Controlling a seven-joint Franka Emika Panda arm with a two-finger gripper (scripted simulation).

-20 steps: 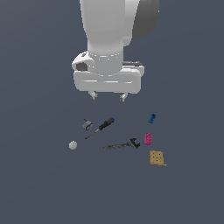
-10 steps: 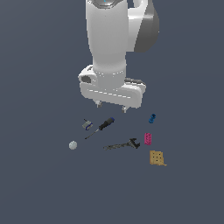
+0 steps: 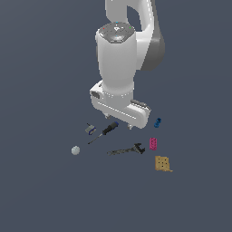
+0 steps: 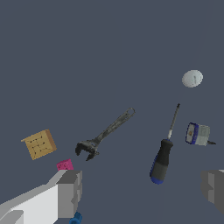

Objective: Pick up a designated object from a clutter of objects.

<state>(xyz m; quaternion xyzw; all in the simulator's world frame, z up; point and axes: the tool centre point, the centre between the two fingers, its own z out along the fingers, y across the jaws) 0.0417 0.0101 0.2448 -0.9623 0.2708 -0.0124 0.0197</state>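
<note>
The gripper [image 4: 142, 190] is spread wide and holds nothing; its fingers [image 4: 70, 192] hang above the clutter, clear of every item. The wrench [image 4: 105, 133] lies flat on the floor just ahead of the finger gap and off toward the pink block [image 4: 64, 165] side, while the screwdriver [image 4: 164, 151] sits more directly between the fingers. The wrench's long axis runs diagonally to the line between the fingers, so the approach probably needs a forward shift and a wrist turn to span the shaft.
</note>
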